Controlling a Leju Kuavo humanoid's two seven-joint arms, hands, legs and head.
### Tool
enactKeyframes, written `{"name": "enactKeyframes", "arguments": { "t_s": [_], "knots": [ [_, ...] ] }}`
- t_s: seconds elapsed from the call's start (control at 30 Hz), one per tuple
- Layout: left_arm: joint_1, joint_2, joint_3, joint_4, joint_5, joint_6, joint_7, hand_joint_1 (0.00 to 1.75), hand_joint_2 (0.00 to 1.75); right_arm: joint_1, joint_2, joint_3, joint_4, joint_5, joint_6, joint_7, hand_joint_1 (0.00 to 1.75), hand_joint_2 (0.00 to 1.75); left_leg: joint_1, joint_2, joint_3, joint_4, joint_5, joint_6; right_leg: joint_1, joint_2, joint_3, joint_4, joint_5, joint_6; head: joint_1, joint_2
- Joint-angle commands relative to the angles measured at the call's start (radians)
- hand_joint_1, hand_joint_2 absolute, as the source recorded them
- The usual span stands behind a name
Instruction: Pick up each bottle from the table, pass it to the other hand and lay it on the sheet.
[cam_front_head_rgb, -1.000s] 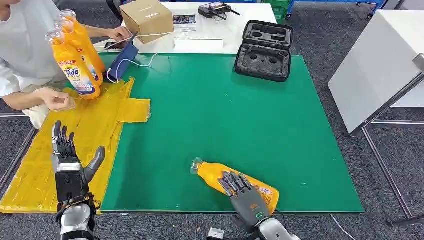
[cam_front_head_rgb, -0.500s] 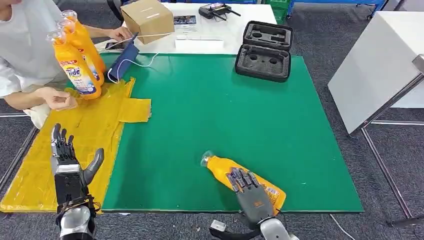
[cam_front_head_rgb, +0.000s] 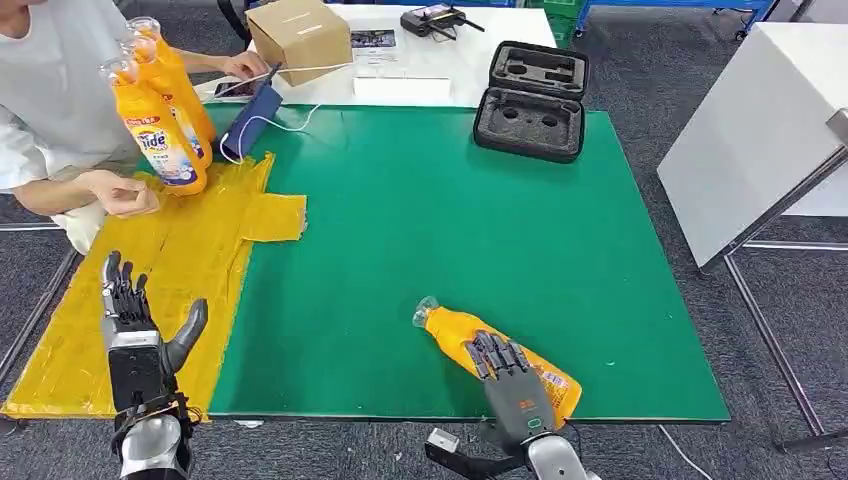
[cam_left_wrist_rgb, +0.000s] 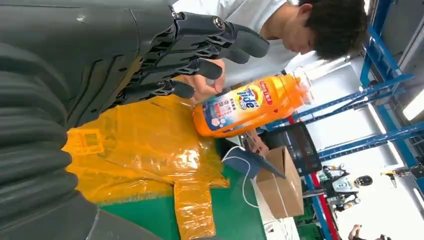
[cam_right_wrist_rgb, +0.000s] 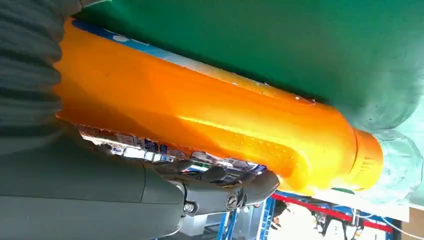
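An orange bottle (cam_front_head_rgb: 450, 330) lies on its side on the green mat (cam_front_head_rgb: 420, 220) near the front edge, its clear cap pointing to the far left. My right hand (cam_front_head_rgb: 510, 385) lies over its lower half, and the fingers (cam_right_wrist_rgb: 220, 192) lie open on the orange body (cam_right_wrist_rgb: 200, 115). My left hand (cam_front_head_rgb: 135, 335) is raised with its fingers spread and holds nothing, over the near part of the yellow sheet (cam_front_head_rgb: 200, 260). Three more orange Tide bottles (cam_front_head_rgb: 160, 130) stand tilted at the sheet's far end beside a person's hand (cam_front_head_rgb: 125, 195). One Tide bottle (cam_left_wrist_rgb: 250, 102) appears beyond my left fingers (cam_left_wrist_rgb: 200, 65).
A person in white (cam_front_head_rgb: 50, 90) sits at the far left by the sheet. A black foam case (cam_front_head_rgb: 530, 100) sits on the mat's far edge. Behind it a white table holds a cardboard box (cam_front_head_rgb: 295, 35). Another white table (cam_front_head_rgb: 760, 130) stands to the right.
My right hand and the lying bottle have shifted to the right together. The left hand has hardly moved. The whole picture shifted slightly.
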Motion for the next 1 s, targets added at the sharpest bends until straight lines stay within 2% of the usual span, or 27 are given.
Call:
{"name": "enactKeyframes", "arguments": {
  "t_s": [0.03,0.1,0.13,0.27,0.37,0.4,0.43,0.47,0.53,0.57,0.6,0.73,0.77,0.97,1.0],
  "knots": [
    [-0.008,-0.011,0.011,0.012,0.001,0.002,0.008,0.00,1.75,-0.110,-0.010,-0.014,-0.006,0.019,-0.054,0.036,0.00,1.75,0.000,0.007,0.005,0.001,-0.003,-0.002,0.000,0.007,0.003,0.000,-0.001,-0.001,0.000,0.000],
    [-0.005,-0.014,0.010,0.010,0.000,0.002,0.011,0.00,1.75,-0.110,-0.020,-0.005,-0.015,0.019,-0.058,0.049,0.00,1.75,0.000,0.007,0.004,0.002,-0.002,-0.001,0.000,0.008,0.003,0.000,0.000,-0.001,0.000,0.000],
    [-0.004,-0.015,0.010,0.010,0.000,0.002,0.011,0.00,1.75,-0.109,-0.020,-0.003,-0.017,0.019,-0.062,0.054,0.00,1.75,0.000,0.005,-0.002,0.001,0.001,-0.001,0.000,0.006,-0.003,0.000,0.002,0.000,0.000,0.000],
    [0.000,-0.015,0.010,0.007,0.000,0.003,0.012,0.00,1.75,-0.104,-0.012,-0.016,-0.029,0.019,-0.093,0.033,0.00,1.75,0.000,0.005,-0.001,0.002,-0.001,-0.002,0.000,0.006,-0.001,0.001,0.001,-0.002,0.000,0.000],
    [0.001,-0.015,0.011,0.005,0.000,0.003,0.012,0.00,1.75,-0.102,-0.006,-0.020,-0.037,0.019,-0.101,0.022,0.00,1.75,-0.002,0.002,-0.007,0.001,0.003,0.000,-0.001,0.003,-0.007,0.000,0.004,-0.001,0.000,0.000],
    [0.004,-0.015,0.012,0.003,0.000,0.004,0.013,0.00,1.75,-0.090,0.024,-0.048,-0.051,0.010,-0.144,-0.034,0.00,1.75,-0.001,0.003,-0.005,0.001,0.003,0.000,-0.001,0.004,-0.004,0.000,0.003,0.000,0.000,0.000],
    [0.007,-0.015,0.013,0.002,0.001,0.005,0.013,0.00,1.75,-0.084,0.040,-0.045,-0.081,-0.088,-0.210,-0.134,0.00,1.75,-0.001,0.001,-0.009,0.001,0.006,0.002,-0.001,0.002,-0.009,0.000,0.005,0.001,0.000,0.000],
    [0.010,-0.013,0.016,0.004,0.005,0.008,0.011,0.00,1.75,-0.064,0.063,-0.043,-0.158,-0.254,-0.238,-0.276,0.00,1.75,-0.001,0.002,-0.008,0.001,0.005,0.001,-0.001,0.004,-0.008,0.001,0.005,0.001,0.000,0.000],
    [0.005,-0.010,0.014,0.019,0.010,0.010,0.000,0.00,1.75,-0.039,0.064,-0.011,-0.288,-0.407,-0.215,-0.405,0.00,1.75,-0.002,0.001,-0.013,0.002,0.006,0.001,-0.002,0.003,-0.013,0.002,0.005,0.002,0.000,0.000],
    [-0.004,-0.008,0.010,0.033,0.012,0.010,-0.006,0.00,1.75,-0.033,0.065,0.008,-0.351,-0.478,-0.206,-0.462,0.00,1.75,-0.002,0.003,-0.010,0.003,0.004,0.000,-0.001,0.004,-0.011,0.003,0.004,0.001,0.001,0.000],
    [-0.010,-0.007,0.008,0.042,0.013,0.011,-0.008,0.00,1.75,-0.030,0.070,0.014,-0.382,-0.514,-0.197,-0.483,0.00,1.75,-0.002,0.002,-0.013,0.001,0.006,0.000,-0.001,0.003,-0.014,0.002,0.006,0.001,0.001,0.000],
    [-0.013,-0.009,0.002,0.045,0.018,0.017,-0.013,0.00,1.75,-0.043,0.078,0.024,-0.390,-0.545,-0.184,-0.516,0.00,1.75,0.000,0.001,-0.003,0.002,0.003,-0.002,0.000,-0.001,-0.006,0.002,0.002,-0.002,0.000,0.000],
    [-0.010,-0.008,0.002,0.042,0.019,0.019,-0.013,0.00,1.75,-0.045,0.078,0.019,-0.380,-0.545,-0.186,-0.517,0.00,1.75,0.001,0.002,-0.006,0.001,0.005,-0.001,0.000,0.000,-0.012,0.000,0.004,0.000,0.000,0.000],
    [0.007,-0.011,0.021,0.026,0.038,0.023,-0.015,0.00,1.75,-0.039,0.085,-0.021,-0.342,-0.554,-0.170,-0.526,0.00,1.75,0.001,0.003,-0.001,0.001,0.001,-0.003,0.001,0.002,-0.002,-0.001,0.001,0.001,0.001,0.000],
    [0.009,-0.012,0.025,0.025,0.041,0.023,-0.015,0.00,1.75,-0.038,0.085,-0.025,-0.338,-0.546,-0.156,-0.518,0.00,1.75,0.001,0.002,-0.006,0.000,0.004,-0.002,0.000,0.001,-0.008,-0.001,0.004,0.002,0.000,0.000]
  ]
}}
